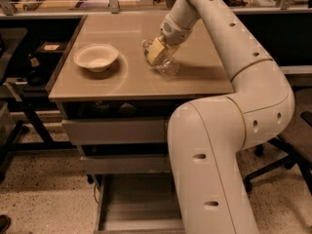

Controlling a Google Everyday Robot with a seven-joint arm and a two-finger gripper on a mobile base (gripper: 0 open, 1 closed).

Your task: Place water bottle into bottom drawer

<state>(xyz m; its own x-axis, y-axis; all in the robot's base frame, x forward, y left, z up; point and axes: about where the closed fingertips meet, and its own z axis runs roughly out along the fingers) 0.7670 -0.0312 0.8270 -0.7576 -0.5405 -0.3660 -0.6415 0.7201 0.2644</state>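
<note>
On tabletop (204, 79), water bottle (167, 67) lies under hand (157, 50).

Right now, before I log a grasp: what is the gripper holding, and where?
The gripper seems to clasp the bottle around its middle, over the table.

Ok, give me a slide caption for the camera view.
Gripper at the tilted bottle on the table, bowl nearby, bottom drawer open below.
</note>
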